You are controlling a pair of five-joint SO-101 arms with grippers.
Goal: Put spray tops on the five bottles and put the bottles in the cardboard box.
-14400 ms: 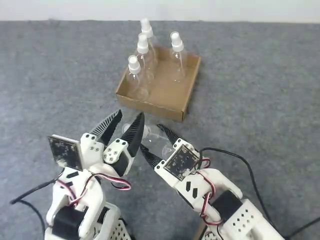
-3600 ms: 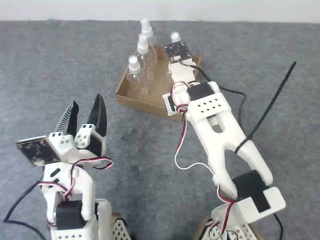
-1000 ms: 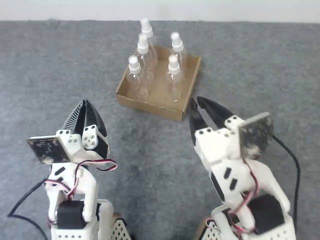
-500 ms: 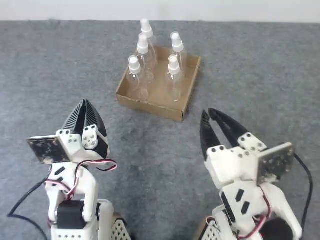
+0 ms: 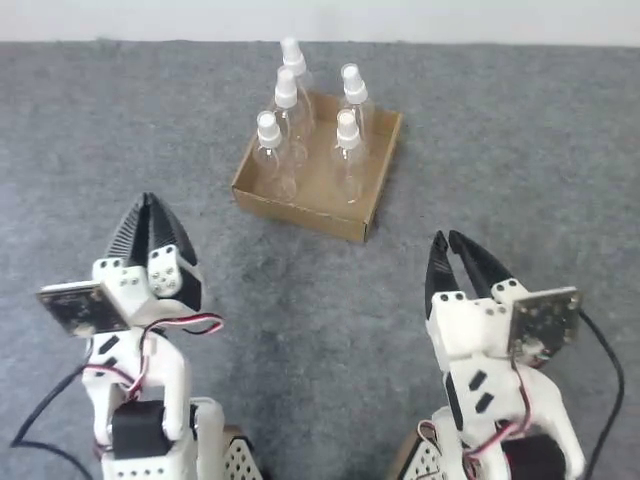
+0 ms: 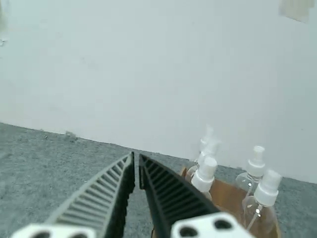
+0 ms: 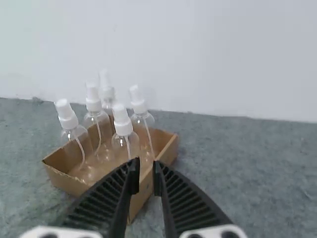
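the bottles [image 5: 347, 150] in the cardboard box [image 5: 300, 213] looked light and slick, best pinched below the cap; left gripper [image 5: 148, 205] pressed together, right gripper [image 5: 447, 240] barely parted.

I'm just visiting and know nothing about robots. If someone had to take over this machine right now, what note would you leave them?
Left gripper: fingers shut, holding nothing, on the near side of the table, apart from the cardboard box.
Right gripper: fingers slightly open, holding nothing, also apart from the box.
Things: all five bottles stand upright in the box, each with a white spray top on.
Done: tops fitted and bottles boxed, as far as the views show.
Left: nothing obvious. Perhaps check that the tops sit tight, which the pictures cannot settle.
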